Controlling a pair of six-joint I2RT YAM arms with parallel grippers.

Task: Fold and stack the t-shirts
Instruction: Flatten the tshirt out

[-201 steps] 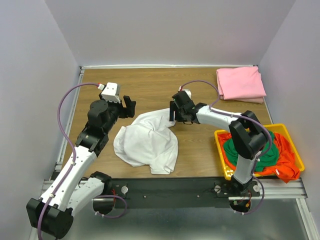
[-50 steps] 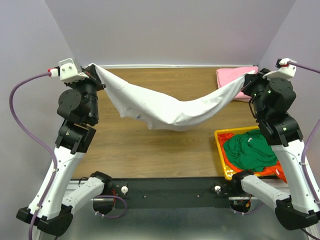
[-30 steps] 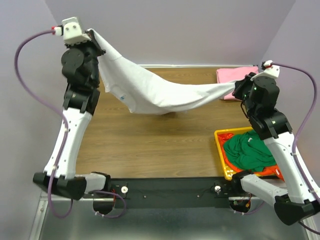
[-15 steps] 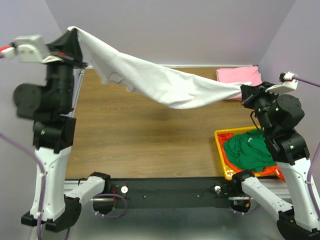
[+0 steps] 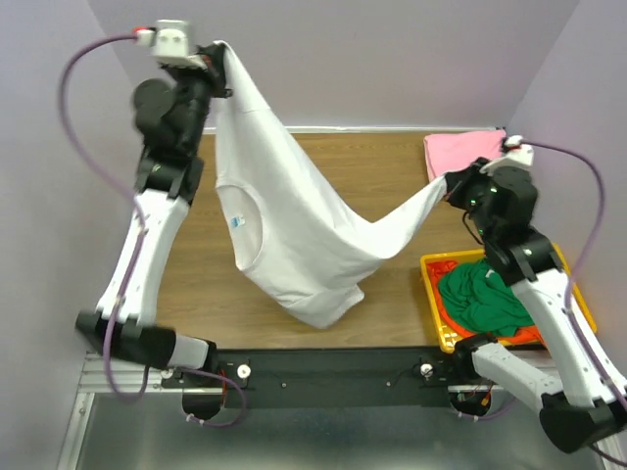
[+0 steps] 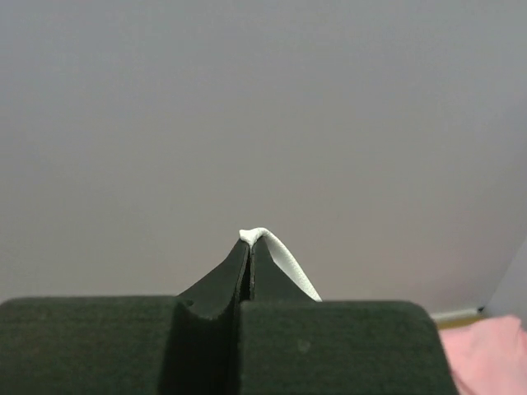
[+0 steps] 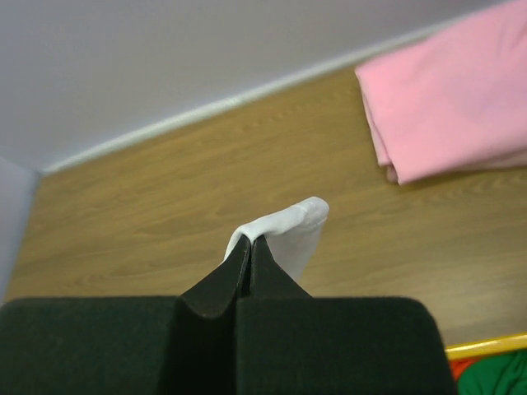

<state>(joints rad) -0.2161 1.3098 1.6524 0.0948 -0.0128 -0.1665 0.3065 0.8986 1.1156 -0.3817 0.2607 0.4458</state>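
Note:
The white t-shirt [image 5: 294, 235] hangs in the air between both arms, its neck opening facing the camera and its bulk sagging low over the table. My left gripper [image 5: 223, 51] is raised high at the back left, shut on one corner of it [image 6: 276, 253]. My right gripper [image 5: 449, 182] is lower at the right, shut on another corner [image 7: 288, 226]. A folded pink t-shirt [image 5: 468, 162] lies at the back right corner [image 7: 449, 95]. Green [image 5: 485, 294] and orange [image 5: 524, 336] t-shirts lie bundled in the basket.
A yellow plastic basket [image 5: 431, 294] stands at the front right of the wooden table [image 5: 294, 157]. Grey walls close in the table at the back and both sides. The left arm's purple cable [image 5: 83, 108] loops out to the left.
The left gripper swung right and stays high; the right gripper moved left and slightly lower. The shirt, stretched nearly flat before, now hangs down in a deep drape with its neck opening showing.

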